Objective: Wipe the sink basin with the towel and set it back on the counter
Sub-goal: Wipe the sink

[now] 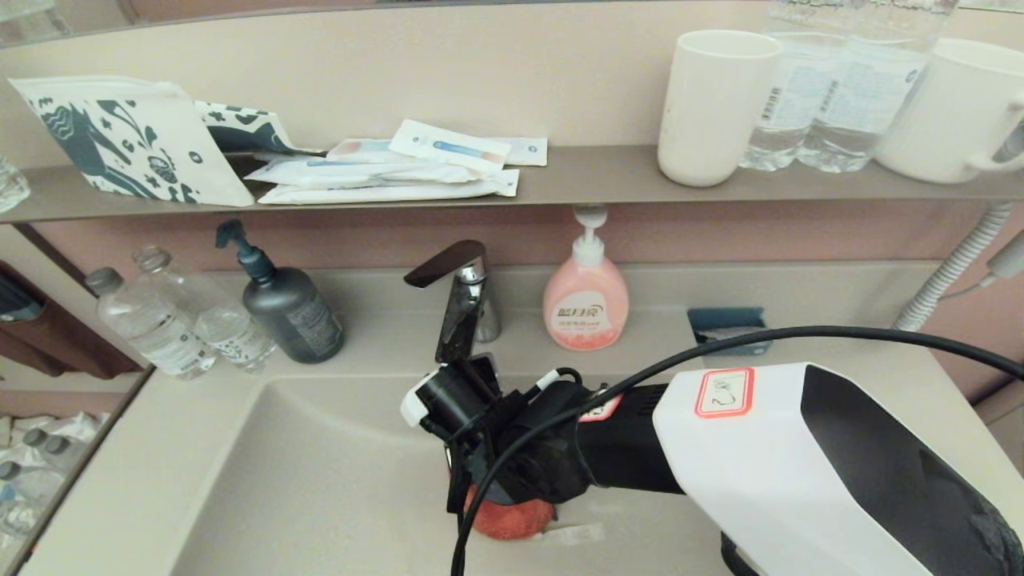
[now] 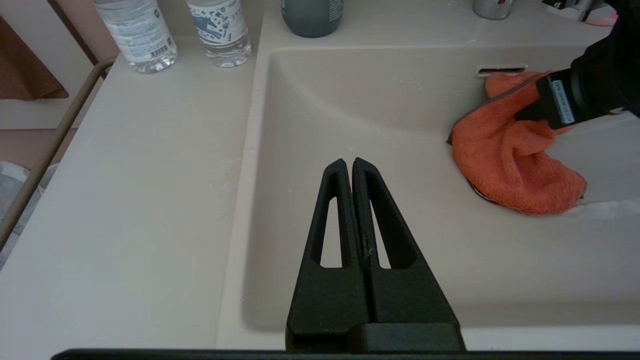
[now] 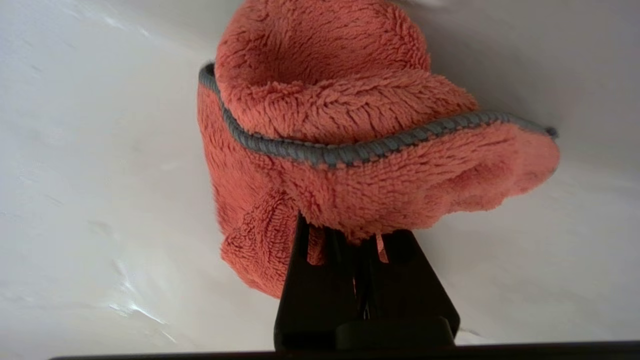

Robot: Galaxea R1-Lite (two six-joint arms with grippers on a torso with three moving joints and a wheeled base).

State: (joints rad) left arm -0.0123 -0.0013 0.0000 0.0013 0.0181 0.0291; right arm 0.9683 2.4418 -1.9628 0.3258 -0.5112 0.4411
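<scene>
The orange-coral towel (image 1: 512, 518) (image 2: 510, 165) lies bunched on the floor of the beige sink basin (image 1: 320, 480) (image 2: 390, 115), below the overflow slot (image 2: 500, 70). It covers the drain plug. My right gripper (image 3: 352, 231) reaches down into the basin and is shut on the towel (image 3: 340, 125), whose grey edging curls above the fingers. My left gripper (image 2: 348, 162) hangs shut and empty over the basin's left part, well apart from the towel; it is out of the head view. The beige counter (image 1: 160, 416) (image 2: 150, 175) surrounds the basin.
A chrome faucet (image 1: 460, 296) stands behind the basin, with a pink soap bottle (image 1: 586, 300) to its right. A dark pump bottle (image 1: 288, 308) and two water bottles (image 1: 152, 320) stand to its left. The grey-brown shelf (image 1: 576, 182) carries cups, bottles and packets. A white scrap (image 2: 610, 207) lies by the towel.
</scene>
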